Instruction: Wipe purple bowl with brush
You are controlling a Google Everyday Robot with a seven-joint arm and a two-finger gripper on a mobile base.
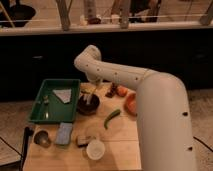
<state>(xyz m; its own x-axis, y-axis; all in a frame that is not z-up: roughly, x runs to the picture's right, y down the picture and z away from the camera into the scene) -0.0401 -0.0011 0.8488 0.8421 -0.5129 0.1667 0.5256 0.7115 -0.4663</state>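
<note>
We are looking at the purple bowl [88,105], which is sitting on the worktop [120,145] left of centre in the frame. It is just beside the right edge of the green tray [37,107] and apart from the orange bowl [131,104] further right. The claw [92,93] is hanging directly over the bowl, at the end of the arm arching down from the upper middle of the frame. We cannot tell whether it is spread or pinching anything. A pale slim streak is standing in the bowl beneath it, and we are taking this to be the brush [90,99], its lower end seemingly touching the bowl's inside. We are judging the bowl to be light, hard and glossy, so it is liable to be sliding or tipping if the brush is pressing near the rim. Pressing down toward the middle of its floor should be keeping it seated. We are reading the brush as very light, with a thin stiff handle and soft, bending bristles. The place to be gripping it is high on the handle, leaving the bristle head free. A green vegetable [112,119] is lying to the bowl's lower right, and a white cup [95,149] is standing near the bottom edge.
</note>
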